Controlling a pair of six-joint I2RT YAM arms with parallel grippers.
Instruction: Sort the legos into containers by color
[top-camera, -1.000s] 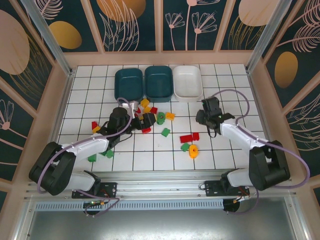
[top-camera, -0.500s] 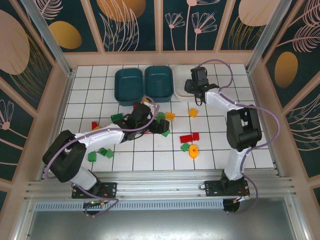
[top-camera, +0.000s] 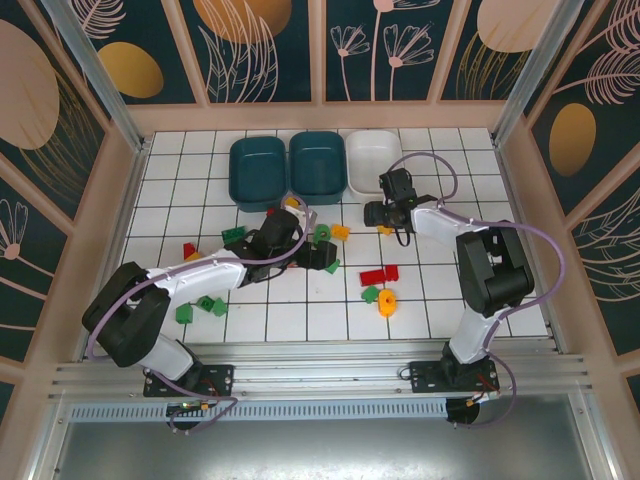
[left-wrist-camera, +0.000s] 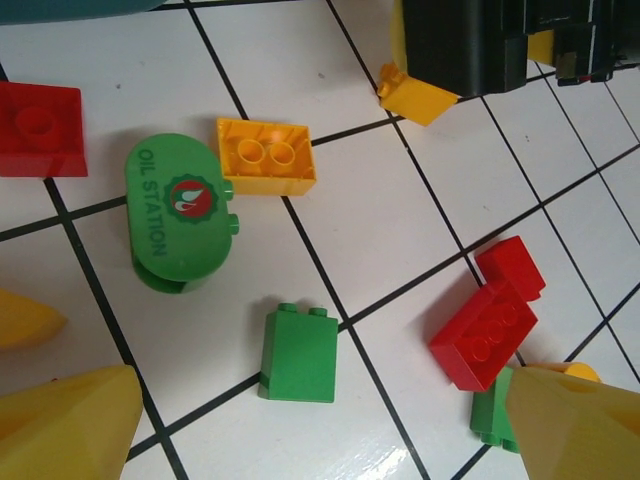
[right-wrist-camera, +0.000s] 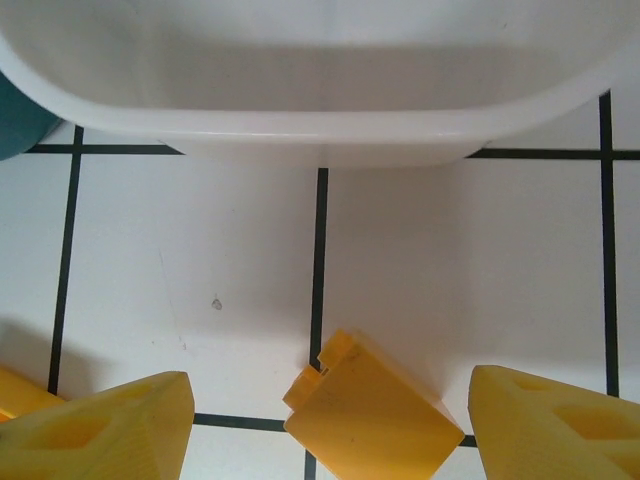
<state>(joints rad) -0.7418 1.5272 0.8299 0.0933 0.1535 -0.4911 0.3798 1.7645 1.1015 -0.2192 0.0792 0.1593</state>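
Right wrist view, and there it is: a yellow-orange wedge brick (right-wrist-camera: 368, 408) on the table, sitting between my right fingertips (right-wrist-camera: 100, 430), right jaws spread wide and gripping nothing. Its long axis runs on a diagonal across the gap, so I reckon a small wrist twist is due before closing, or the pads will catch corners. Just beyond it, toward the far edge, the white tub (right-wrist-camera: 320, 130) shows its near wall, close but not touching the brick. From the top camera, my right arm (top-camera: 440, 222) is folded at the elbow, forearm reaching in toward the table's middle, wrist tipped down in front of that tub. That makes it plainly the nearer arm. My left jaws, likewise released and empty, hang over a green brick (left-wrist-camera: 300, 352) near the table's middle, beside a green oil-station piece (left-wrist-camera: 170, 205).
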